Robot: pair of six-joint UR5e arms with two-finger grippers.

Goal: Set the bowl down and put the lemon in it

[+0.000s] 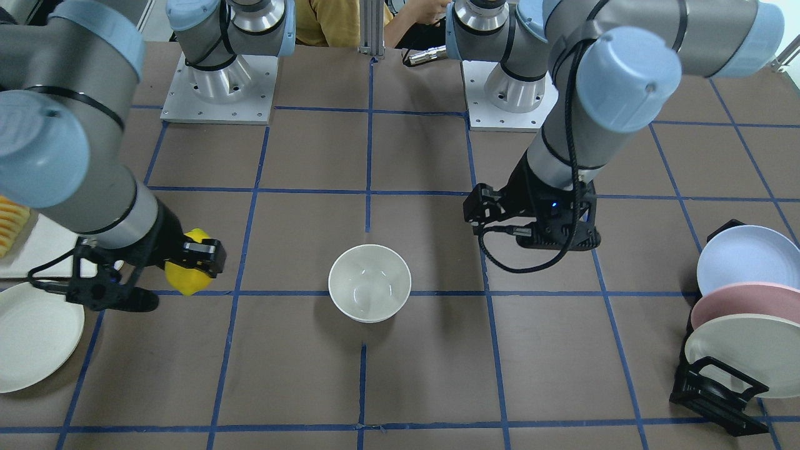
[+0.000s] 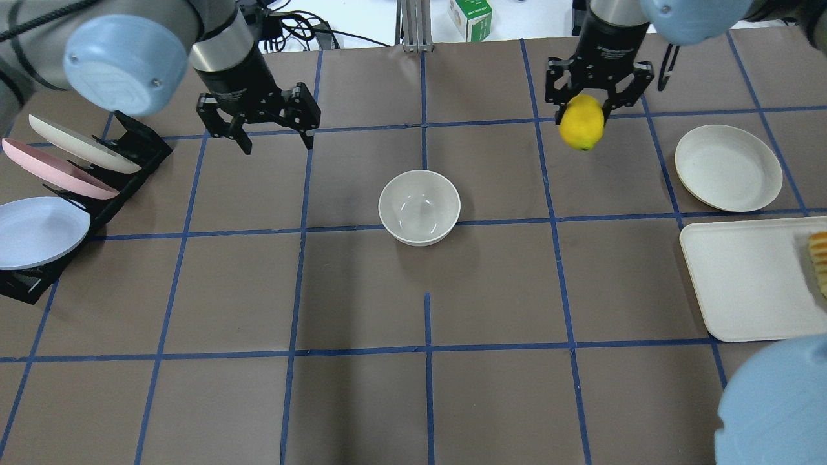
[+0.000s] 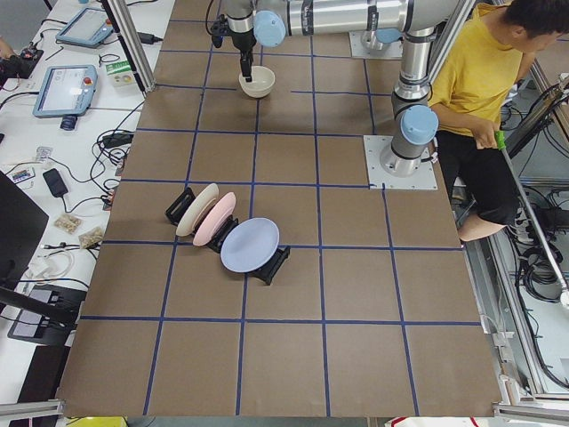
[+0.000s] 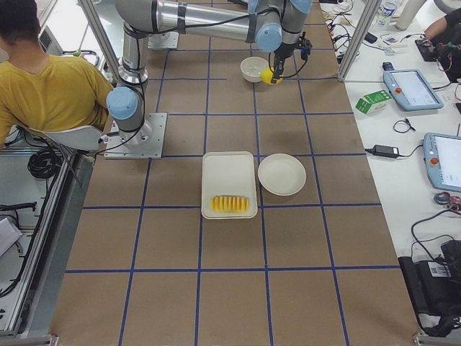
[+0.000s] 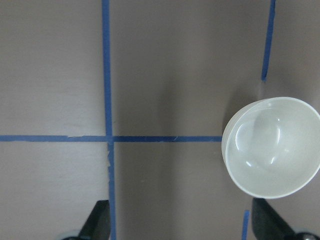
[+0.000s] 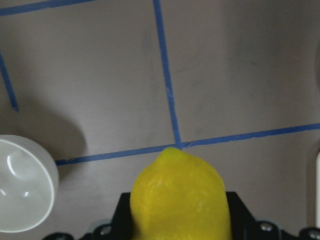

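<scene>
The lemon (image 2: 581, 129) hangs in the air right of the desk's middle, toward the right edge. The right gripper (image 2: 591, 111) clamps its upper part and most of the fruit bulges below the fingers. The bowl (image 2: 419, 208) stands upright and empty at the middle of the desk, well apart from the lemon.

Risks, from left to right:
- **Left gripper:** The left gripper (image 2: 278, 142) hovers spread wide and holds nothing, left of the bowl. If it lingers there, the 2 arms may crowd each other over the middle.
- **Bowl:** It looks glossy and light. A finger or the lemon catching its rim would likely push or tip it.
- **Lemon:** The grip sits high on a rounded skin, so a quick sideways carry may let the fruit slip out onto the desk. Letting go from too high may make it bounce out.

Counts, from left to right:
- 1 rack (image 2: 139, 139) near the left edge
- 3 plates in the rack: cream (image 2: 84, 143), pink (image 2: 58, 169) and blue (image 2: 39, 231)
- 2 grippers
- 1 bowl
- 1 lemon
- 1 flat plate (image 2: 728, 168) near the right edge
- 1 tray (image 2: 749, 278) near the right edge
- 1 ridged piece of bread on the tray
</scene>
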